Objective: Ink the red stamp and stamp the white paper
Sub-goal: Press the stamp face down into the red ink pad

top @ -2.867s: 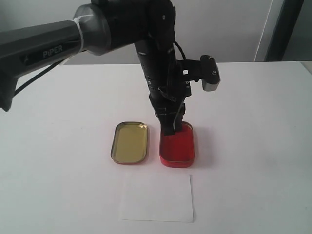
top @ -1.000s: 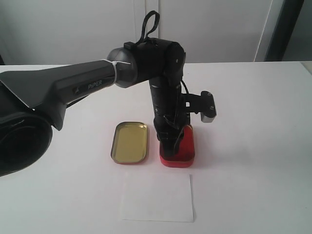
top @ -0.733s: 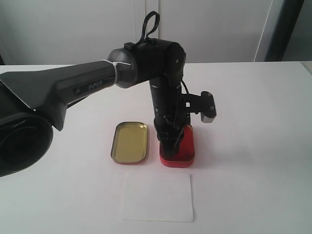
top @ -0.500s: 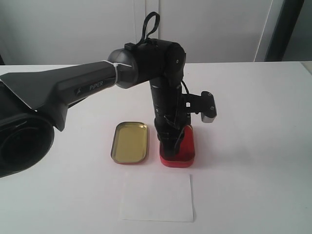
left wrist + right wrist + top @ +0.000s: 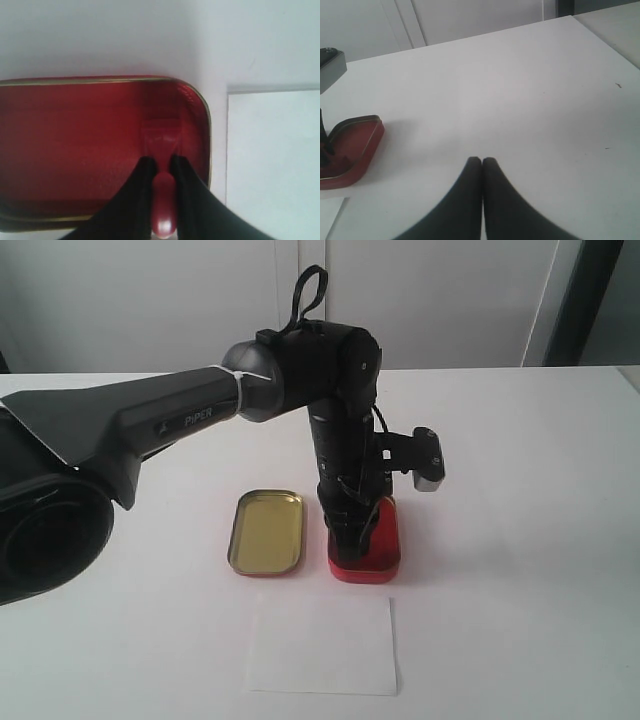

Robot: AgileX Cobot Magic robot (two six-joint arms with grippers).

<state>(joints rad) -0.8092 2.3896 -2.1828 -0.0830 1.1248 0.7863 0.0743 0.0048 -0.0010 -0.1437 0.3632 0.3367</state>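
We find the left gripper (image 5: 162, 162) pinching the red stamp (image 5: 161, 136) by its knob, base down in the red ink tin (image 5: 75, 140): inking in hand; next, lift clear and carry to the white paper (image 5: 322, 643).

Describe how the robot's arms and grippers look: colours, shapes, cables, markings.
The left arm is dark grey and black, with white PiPER lettering on a thick link, a white band at one joint and a black cable loop on top. A black-and-silver camera module sits at its wrist. The left gripper and the right gripper have smooth black fingers tapering to narrow tips.
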